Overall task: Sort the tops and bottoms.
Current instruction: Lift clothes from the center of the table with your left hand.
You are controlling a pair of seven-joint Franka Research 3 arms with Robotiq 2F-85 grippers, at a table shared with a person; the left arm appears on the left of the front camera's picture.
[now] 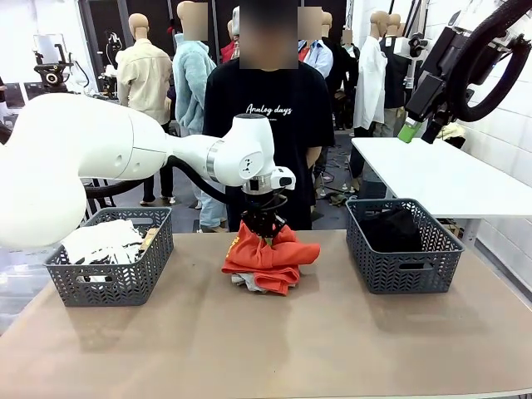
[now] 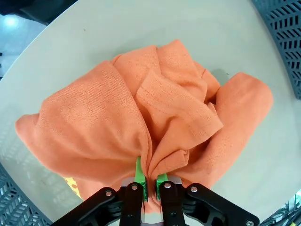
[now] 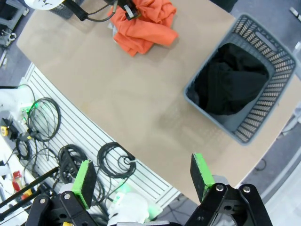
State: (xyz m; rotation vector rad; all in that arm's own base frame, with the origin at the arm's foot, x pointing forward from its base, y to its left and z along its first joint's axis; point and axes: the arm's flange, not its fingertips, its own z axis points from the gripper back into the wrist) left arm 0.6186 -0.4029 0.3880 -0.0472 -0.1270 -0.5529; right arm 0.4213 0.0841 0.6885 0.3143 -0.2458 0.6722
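Note:
An orange top [image 1: 270, 258] lies crumpled at the middle of the table, and a bit of light grey top [image 1: 240, 282] peeks out under its near left edge. My left gripper [image 1: 264, 229] comes down on the pile's far side, shut on a fold of the orange top [image 2: 141, 108], pinched between its green pads [image 2: 138, 172]. The white printed top [image 1: 103, 242] lies in the left basket [image 1: 112, 283]. The black bottoms [image 1: 391, 229] fill the right basket [image 1: 404, 270]. My right gripper [image 1: 413, 130] hangs open, high at the right, over the table's near edge [image 3: 142, 176].
A person in a black printed T-shirt [image 1: 268, 116] stands behind the table's far edge. A white table [image 1: 440, 174] is at the back right. Cables [image 3: 44, 117] lie on a slatted metal frame beside the near edge. Bare tabletop [image 1: 274, 349] spans the front.

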